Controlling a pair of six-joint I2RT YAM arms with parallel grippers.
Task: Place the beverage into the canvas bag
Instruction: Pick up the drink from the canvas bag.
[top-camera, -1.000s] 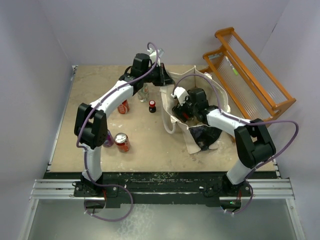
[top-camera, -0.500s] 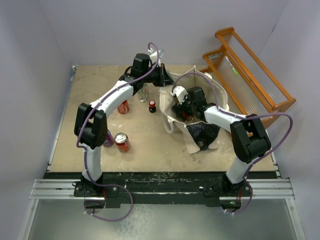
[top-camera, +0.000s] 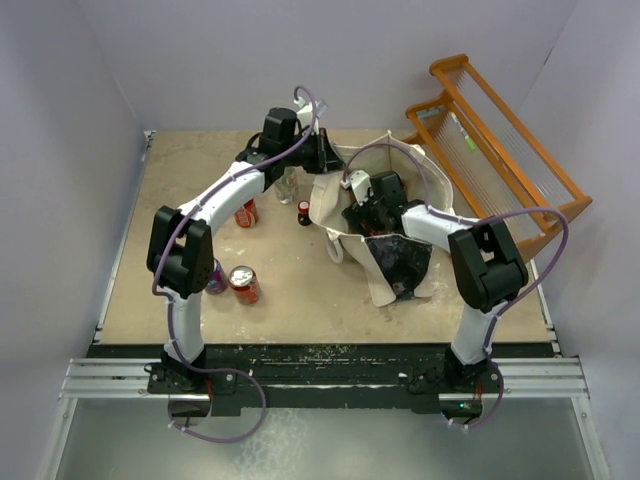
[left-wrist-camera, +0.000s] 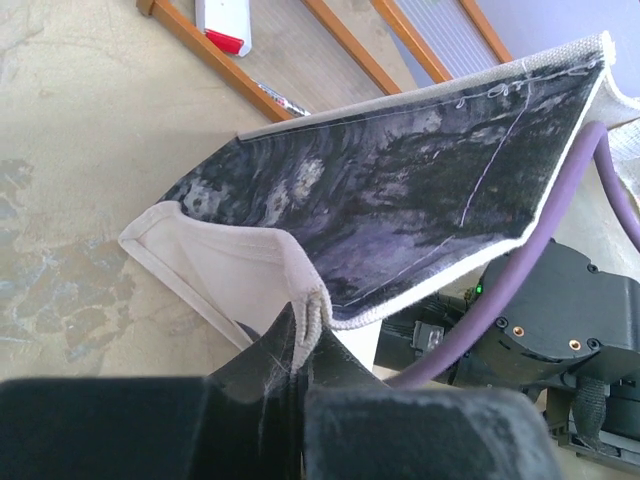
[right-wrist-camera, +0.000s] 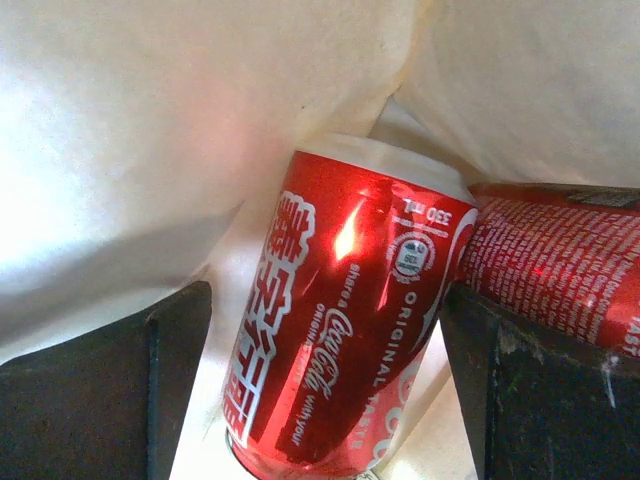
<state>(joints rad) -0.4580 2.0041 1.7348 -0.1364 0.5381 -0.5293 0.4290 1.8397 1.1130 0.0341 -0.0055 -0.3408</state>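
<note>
The cream canvas bag (top-camera: 385, 282) lies at the right centre of the table, its mouth facing up. My left gripper (top-camera: 328, 160) is shut on the bag's rim seam (left-wrist-camera: 312, 318) and holds the mouth up; the navy print (left-wrist-camera: 400, 190) faces its camera. My right gripper (top-camera: 362, 215) reaches inside the bag. In the right wrist view a red Coca-Cola can (right-wrist-camera: 340, 320) lies between its spread fingers (right-wrist-camera: 180, 370), with a gap on the left side. A second red can (right-wrist-camera: 560, 270) lies beside it against the cream lining (right-wrist-camera: 150, 150).
On the table left of the bag are a small dark bottle (top-camera: 304, 212), a clear bottle (top-camera: 287, 185), a red can (top-camera: 247, 213), another red can (top-camera: 244, 284) and a purple can (top-camera: 216, 277). The orange wooden rack (top-camera: 500, 150) stands at the back right.
My right gripper has pushed farther down into the bag. The bag's mouth has spread wider to the left. The left gripper has held its grip on the rim.
</note>
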